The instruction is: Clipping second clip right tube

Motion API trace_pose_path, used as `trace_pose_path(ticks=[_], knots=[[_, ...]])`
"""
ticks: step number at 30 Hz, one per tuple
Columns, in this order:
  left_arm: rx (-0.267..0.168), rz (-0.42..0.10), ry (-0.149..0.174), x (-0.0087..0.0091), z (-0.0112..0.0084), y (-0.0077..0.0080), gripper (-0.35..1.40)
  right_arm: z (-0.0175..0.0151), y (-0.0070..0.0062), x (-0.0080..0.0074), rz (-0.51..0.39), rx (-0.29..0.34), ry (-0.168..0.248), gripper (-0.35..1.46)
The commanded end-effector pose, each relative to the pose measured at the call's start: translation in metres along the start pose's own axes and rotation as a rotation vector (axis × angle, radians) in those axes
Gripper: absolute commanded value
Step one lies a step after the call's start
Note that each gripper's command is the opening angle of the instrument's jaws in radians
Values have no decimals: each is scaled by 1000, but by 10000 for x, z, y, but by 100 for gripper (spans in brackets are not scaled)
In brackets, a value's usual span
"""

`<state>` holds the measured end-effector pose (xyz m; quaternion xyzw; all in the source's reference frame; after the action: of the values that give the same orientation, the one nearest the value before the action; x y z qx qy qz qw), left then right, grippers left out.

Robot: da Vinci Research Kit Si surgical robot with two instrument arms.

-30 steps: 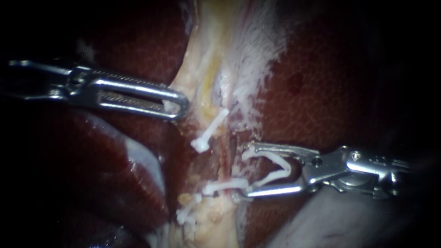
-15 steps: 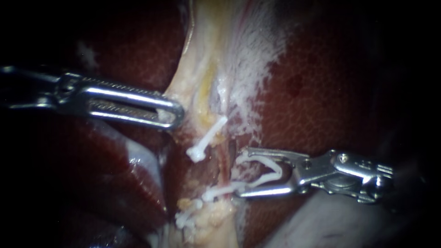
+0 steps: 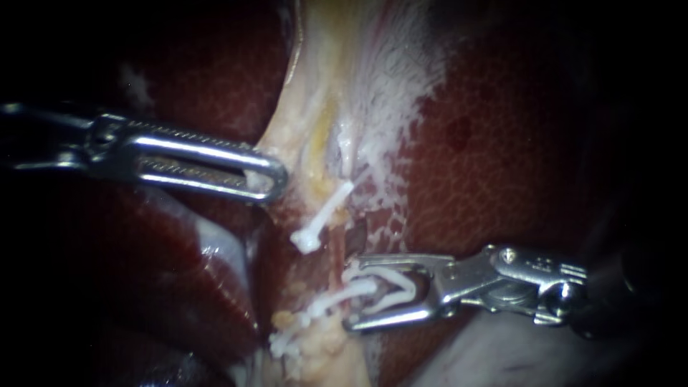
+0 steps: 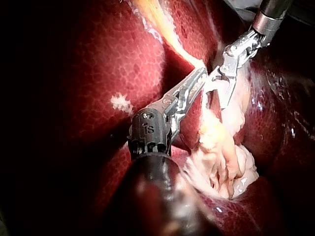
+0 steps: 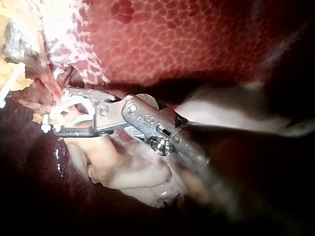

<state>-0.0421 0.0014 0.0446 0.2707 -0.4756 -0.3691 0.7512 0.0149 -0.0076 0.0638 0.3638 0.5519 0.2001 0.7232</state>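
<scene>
My right instrument (image 3: 352, 294) comes in from the right with a white clip (image 3: 398, 290) held between its jaws, which stand wide open. The jaw tips straddle the reddish right tube (image 3: 355, 236) just below its dark stretch. One white clip (image 3: 319, 222) sits higher up on the pale strand, and another (image 3: 326, 302) lies right at the jaw tips. My left instrument (image 3: 269, 179) is shut on pale tissue (image 3: 301, 136) and holds it leftward. The right wrist view shows the right instrument's jaws (image 5: 51, 115) around the loaded clip (image 5: 69, 110).
Dark red liver (image 3: 502, 165) surrounds the pale strand on both sides. Further white clips (image 3: 287, 340) lie on fatty tissue lower down. In the left wrist view, lumpy pale tissue (image 4: 221, 157) hangs beside both instruments' tips. A greyish fold (image 3: 502, 351) lies under the right shaft.
My right instrument has moved left and down onto the tube, and its jaws are still open around the clip. My left instrument shifted slightly left, then held still.
</scene>
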Motion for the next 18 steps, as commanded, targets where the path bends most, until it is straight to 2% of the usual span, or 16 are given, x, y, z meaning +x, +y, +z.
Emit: trace_pose_path(ticks=[1, 7, 12, 18], knots=[[0, 0, 0, 0, 1, 0, -35, 1, 0, 0, -1, -1, 0, 51], [0, 0, 0, 0, 1, 0, -35, 2, 3, 0, -1, -2, 0, 51], [0, 0, 0, 0, 0, 0, -35, -9, 2, 0, 0, 3, -1, 52], [0, 0, 0, 1, 0, 1, -35, -22, 9, 1, 2, 10, -2, 52]])
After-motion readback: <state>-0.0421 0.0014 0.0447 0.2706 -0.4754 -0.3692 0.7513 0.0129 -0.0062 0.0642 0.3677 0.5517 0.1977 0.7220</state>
